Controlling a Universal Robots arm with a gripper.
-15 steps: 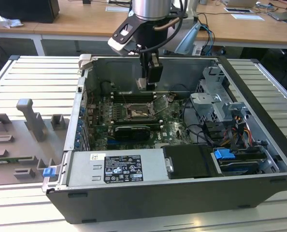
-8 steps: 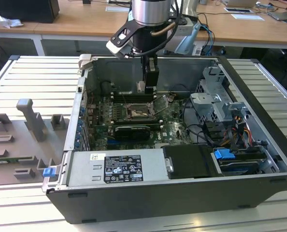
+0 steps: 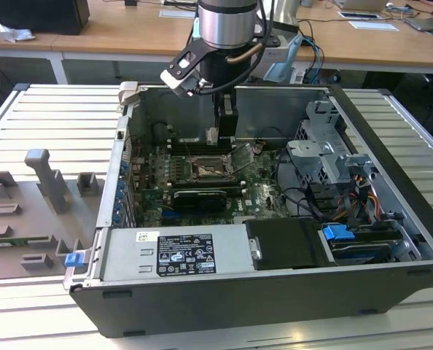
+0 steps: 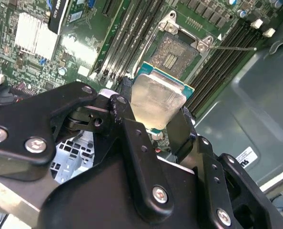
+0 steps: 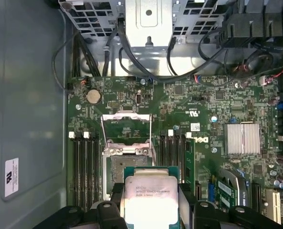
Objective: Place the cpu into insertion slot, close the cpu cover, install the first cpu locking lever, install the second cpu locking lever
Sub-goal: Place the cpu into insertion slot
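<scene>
My gripper point(image 4: 153, 117) is shut on the cpu point(image 4: 156, 97), a pale silver square chip with a green edge, held flat between the two black fingers point(image 4: 127, 124). In the first wrist view the cpu point(image 5: 150, 195) hangs just off the bare insertion slot point(image 5: 125, 167), overlapping one edge of it. The cpu cover point(image 5: 126, 125), a thin silvery frame, stands swung open past the slot. A thin wire locking lever point(image 4: 237, 47) sticks out beside the slot, released. In the exterior view the gripper point(image 3: 218, 133) reaches down into the open computer case above the slot point(image 3: 205, 170) and the raised cover point(image 3: 240, 157).
Memory slots point(image 5: 84, 167) flank the socket on both sides. A finned silver heatsink point(image 5: 242, 138), black cables point(image 5: 132, 62) and a drive cage point(image 3: 322, 149) lie around the board. The case walls point(image 3: 380, 157) close in the space. A grey fixture tray point(image 3: 34, 211) sits outside at the exterior view's left.
</scene>
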